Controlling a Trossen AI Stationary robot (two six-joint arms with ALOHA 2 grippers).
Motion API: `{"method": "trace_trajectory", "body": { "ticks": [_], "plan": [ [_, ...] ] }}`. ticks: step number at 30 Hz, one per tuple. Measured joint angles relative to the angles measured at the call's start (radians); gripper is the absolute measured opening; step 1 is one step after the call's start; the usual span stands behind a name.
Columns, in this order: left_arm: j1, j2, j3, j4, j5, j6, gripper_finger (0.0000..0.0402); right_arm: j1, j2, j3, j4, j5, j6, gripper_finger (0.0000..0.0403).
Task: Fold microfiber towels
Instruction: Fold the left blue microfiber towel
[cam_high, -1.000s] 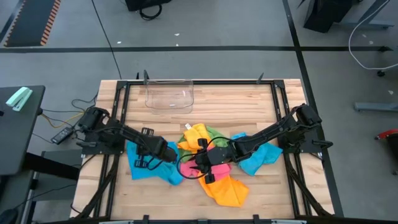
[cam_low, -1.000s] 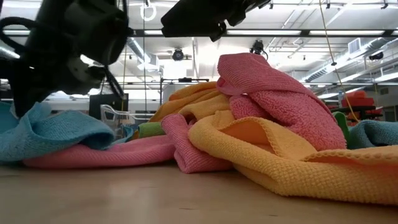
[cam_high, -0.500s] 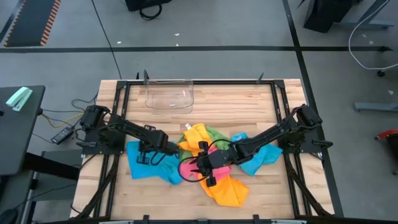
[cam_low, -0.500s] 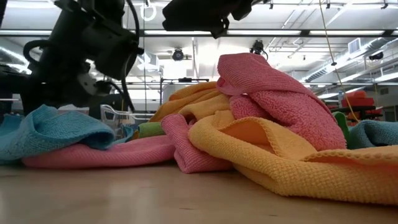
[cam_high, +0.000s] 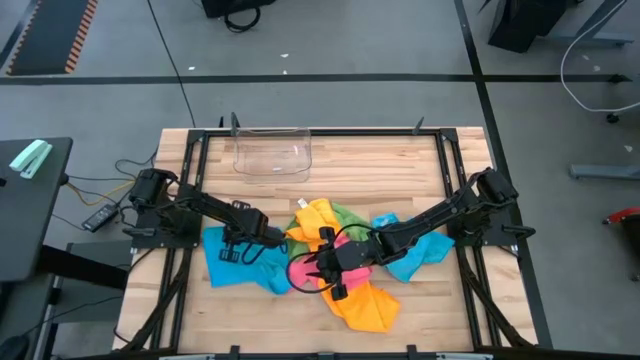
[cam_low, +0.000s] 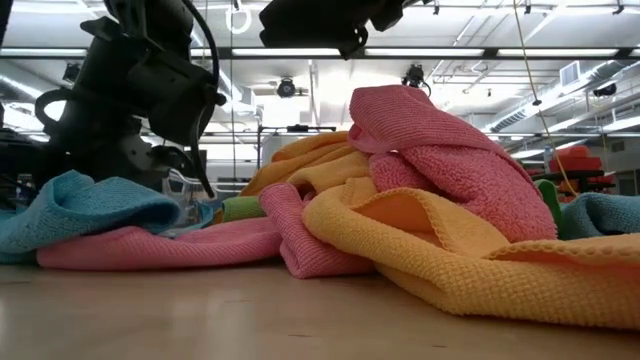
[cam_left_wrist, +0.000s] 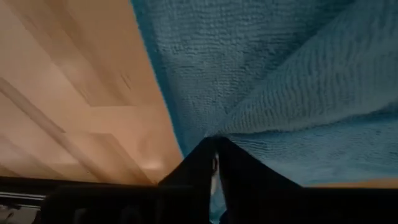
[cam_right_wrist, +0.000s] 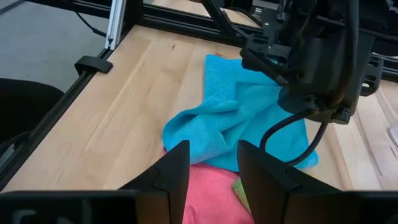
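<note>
Left hand (cam_high: 272, 236): was low over the left blue towel (cam_high: 232, 262) at the left side of the desk (cam_high: 330, 165); in its wrist view the two dark fingers (cam_left_wrist: 202, 168) were pressed together with a ridge of blue cloth rising right at their tips, so it appeared to pinch that towel.
Right hand (cam_high: 312, 268): was over the middle of the towel heap, above the pink towel (cam_high: 350, 274); its wrist view showed the fingers (cam_right_wrist: 176, 168) spread apart, with nothing between them.
Left blue towel: lay partly flat, partly bunched on the desk, its edge touching the pink towel.
Heap: orange-yellow towel (cam_high: 365, 308) spilled toward the near edge, a second orange-yellow towel (cam_high: 313, 218) and a green towel (cam_high: 343, 214) lay behind the pink one, all crumpled and overlapping.
Second blue towel (cam_high: 420, 252): lay at the right of the heap, under the right arm.
Low view: pink cloth (cam_low: 440, 150) was piled highest, over orange-yellow folds (cam_low: 480, 260).
Clear bin (cam_high: 272, 152): stood at the far side of the desk, well apart from the towels.
</note>
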Motion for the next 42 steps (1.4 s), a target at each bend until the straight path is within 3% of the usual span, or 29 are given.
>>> {"method": "trace_trajectory", "body": {
  "ticks": [8,13,19,26,32,42],
  "plan": [
    [0.000,0.000,0.002,-0.038,-0.054,-0.037,0.0161,0.000,0.000,0.000,-0.001,0.000,-0.008,0.0143],
    [0.000,0.000,0.058,-0.145,-0.059,-0.064,0.0201,-0.002,0.000,0.000,0.000,0.000,-0.017,0.0143],
    [-0.007,-0.010,0.170,-0.202,-0.125,-0.084,0.0213,-0.013,0.000,0.000,-0.001,0.002,-0.019,0.0143],
    [-0.022,-0.021,0.273,-0.211,-0.134,-0.065,0.0215,-0.013,0.000,0.000,-0.003,0.003,-0.031,0.0143],
    [-0.062,-0.022,0.346,-0.059,-0.106,-0.024,0.0215,-0.012,0.000,0.000,-0.011,0.002,-0.039,0.0143],
    [-0.124,-0.021,0.346,0.198,-0.033,-0.039,0.0197,-0.011,0.000,0.000,-0.029,-0.005,-0.040,0.0143]
  ]
}}
